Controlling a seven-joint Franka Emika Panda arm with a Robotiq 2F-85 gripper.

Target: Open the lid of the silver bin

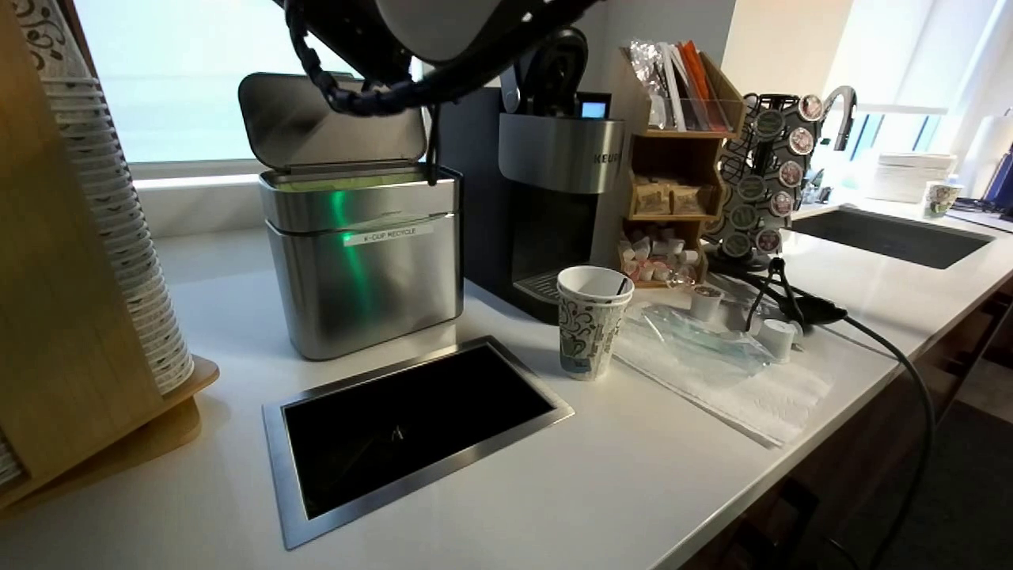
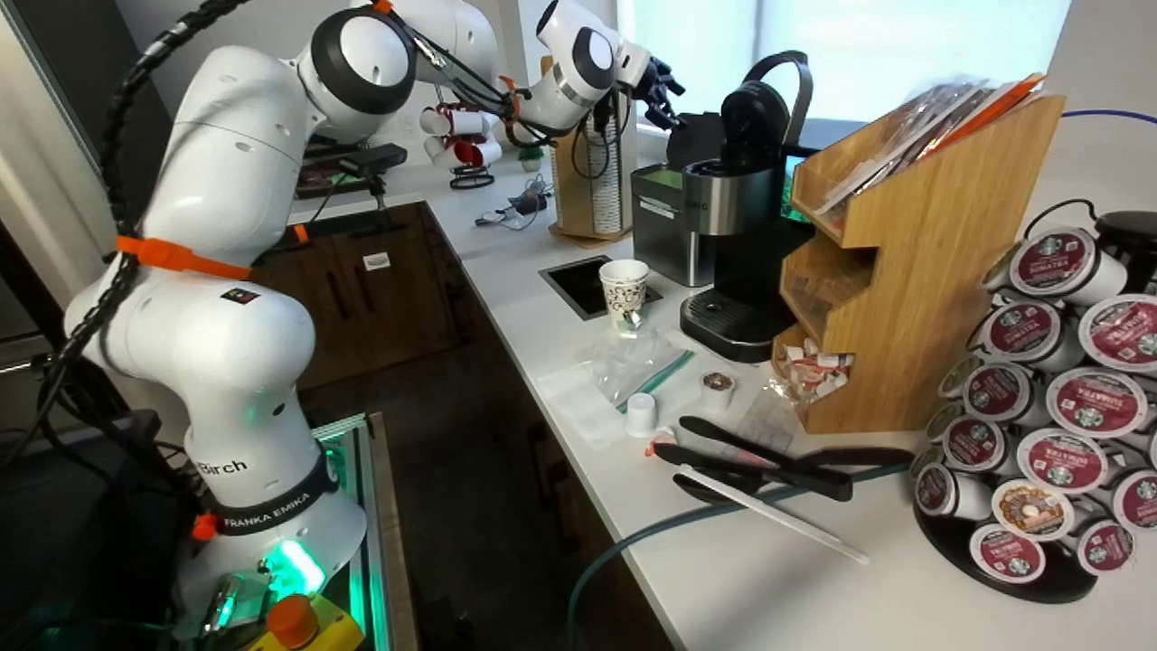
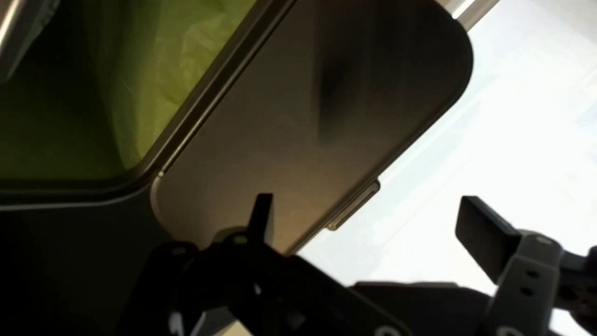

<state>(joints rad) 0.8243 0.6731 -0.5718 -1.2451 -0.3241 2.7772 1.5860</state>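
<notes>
Gripper (image 3: 366, 214), spread wide low in the wrist view, should probably back off gently (the lid (image 3: 289, 116) already stands open), never knocking it down over the bin (image 1: 388, 285).

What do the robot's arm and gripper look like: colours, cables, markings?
The Franka Emika Panda arm is white and rounded, with black rings at some joints. "Birch" is printed on its lower shell, "FRANKA EMIKA" on a black band below. A black, ridged cable runs along it, tied on with orange straps. The gripper is black, with blocky-ended fingers.
</notes>
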